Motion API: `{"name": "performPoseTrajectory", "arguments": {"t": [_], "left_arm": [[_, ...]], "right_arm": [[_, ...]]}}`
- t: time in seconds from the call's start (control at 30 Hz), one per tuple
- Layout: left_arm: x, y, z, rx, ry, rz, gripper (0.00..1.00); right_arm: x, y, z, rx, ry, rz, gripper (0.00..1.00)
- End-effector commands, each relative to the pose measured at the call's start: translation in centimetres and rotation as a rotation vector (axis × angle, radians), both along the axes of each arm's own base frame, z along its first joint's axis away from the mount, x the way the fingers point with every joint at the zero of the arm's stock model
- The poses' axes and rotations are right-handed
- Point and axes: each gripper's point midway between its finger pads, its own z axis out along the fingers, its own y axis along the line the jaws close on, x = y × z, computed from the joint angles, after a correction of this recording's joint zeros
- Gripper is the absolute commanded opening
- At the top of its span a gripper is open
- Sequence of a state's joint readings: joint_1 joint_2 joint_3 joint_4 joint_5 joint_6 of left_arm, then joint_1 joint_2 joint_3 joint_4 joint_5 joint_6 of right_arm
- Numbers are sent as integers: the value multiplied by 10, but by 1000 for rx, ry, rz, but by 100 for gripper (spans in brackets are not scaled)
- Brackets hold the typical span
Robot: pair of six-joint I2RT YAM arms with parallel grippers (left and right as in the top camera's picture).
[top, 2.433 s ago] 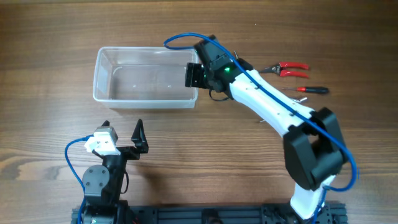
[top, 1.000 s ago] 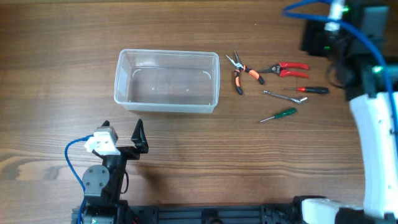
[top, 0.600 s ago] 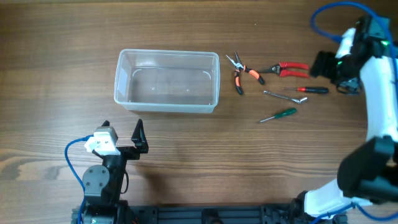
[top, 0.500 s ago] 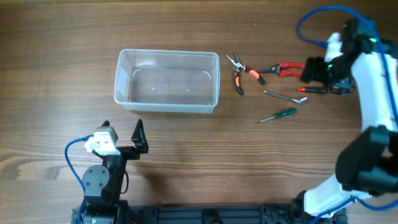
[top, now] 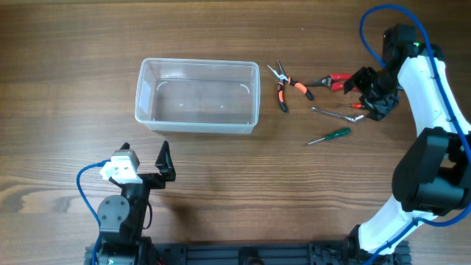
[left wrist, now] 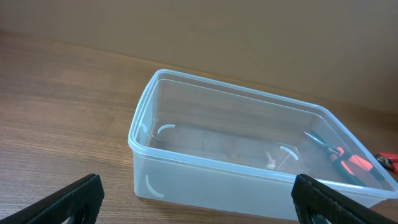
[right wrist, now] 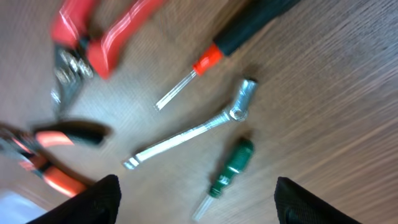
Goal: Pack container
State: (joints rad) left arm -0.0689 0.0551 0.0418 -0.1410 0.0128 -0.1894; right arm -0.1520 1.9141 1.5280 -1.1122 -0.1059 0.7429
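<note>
You have the container [top: 197, 63] upright and open-topped: clear colourless plastic, rounded corners, thick rim, lying lengthwise left of centre overhead.

The container [top: 197, 63] is lying open from above, its whole interior free, while its walls are blocking any sideways entry. Bare tabletop [top: 243, 184] is stretching between it and the left end effector [top: 145, 156]. Just right of the container, the pliers [top: 285, 87], cutters [top: 337, 80], wrench [top: 333, 112] and green screwdriver [top: 333, 135] are crowding together, leaving only narrow strips of wood between them. The right end effector [top: 366, 94] is hovering over the cluster's right edge, spread wide and covering part of a red screwdriver [right wrist: 249, 28].
</note>
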Motion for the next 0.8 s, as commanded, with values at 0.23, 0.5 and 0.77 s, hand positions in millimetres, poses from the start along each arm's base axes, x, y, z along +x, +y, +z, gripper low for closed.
{"name": "performPoseTrajectory", "arguments": {"t": [0.23,0.5,0.77], "left_arm": [[0,2,-2,-8,4,10,100],[0,2,-2,-8,4,10,100],[0,2,-2,-8,4,10,100]], "right_arm": [[11,-44,-5,-79,-25,-503,70],[2,-62,-44,-40,78,-551,63],[11,-54,-85,17,117,-514,62]]}}
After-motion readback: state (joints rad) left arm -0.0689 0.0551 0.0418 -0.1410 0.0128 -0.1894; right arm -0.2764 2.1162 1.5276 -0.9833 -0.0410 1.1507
